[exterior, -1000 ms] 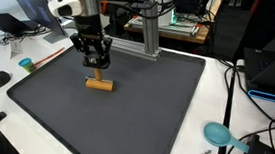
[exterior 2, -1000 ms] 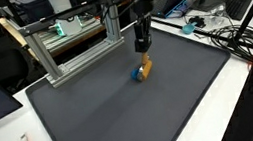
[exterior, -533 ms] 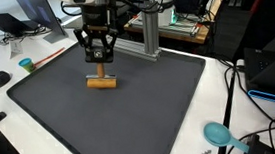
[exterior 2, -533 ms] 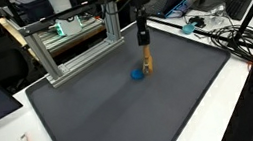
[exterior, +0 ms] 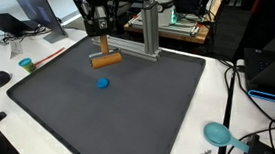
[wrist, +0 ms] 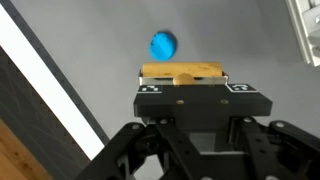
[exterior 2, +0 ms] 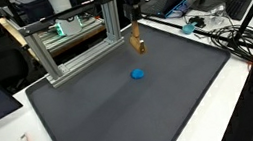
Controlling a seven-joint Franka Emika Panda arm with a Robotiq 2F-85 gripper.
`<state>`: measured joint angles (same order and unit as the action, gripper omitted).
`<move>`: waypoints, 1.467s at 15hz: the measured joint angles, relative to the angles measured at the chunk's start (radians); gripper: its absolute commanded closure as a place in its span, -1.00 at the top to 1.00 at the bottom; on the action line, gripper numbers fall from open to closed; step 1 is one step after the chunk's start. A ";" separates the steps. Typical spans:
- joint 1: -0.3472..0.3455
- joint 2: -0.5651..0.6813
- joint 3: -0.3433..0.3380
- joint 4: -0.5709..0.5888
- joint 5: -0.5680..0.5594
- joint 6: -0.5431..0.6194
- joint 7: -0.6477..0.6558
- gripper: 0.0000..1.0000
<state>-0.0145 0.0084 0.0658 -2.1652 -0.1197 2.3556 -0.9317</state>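
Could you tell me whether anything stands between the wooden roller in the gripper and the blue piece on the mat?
Nothing visible does. The gripper holds the wooden roller in the air, and only bare mat lies around the blue piece. The metal frame stands aside.

Pincer (wrist: 194, 90) clamping wooden roller (wrist: 180, 71), blue disc (wrist: 163, 44) beyond, grey mat (wrist: 95, 50)

The dark mat (exterior: 131, 113) lies open all around the small blue disc (exterior: 102, 83), the only thing low on it. Along its far edge the aluminium frame (exterior: 149, 31) stands, close behind the wooden roller (exterior: 105, 60) held aloft in the jaws. Cables (exterior 2: 228, 37) crowd the desk (exterior 2: 237, 99) beside the mat.
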 measured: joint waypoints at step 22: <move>-0.016 0.174 -0.053 0.119 0.001 0.019 -0.411 -0.56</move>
<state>-0.0310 0.1826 0.0132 -2.0457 -0.1187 2.3744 -1.3428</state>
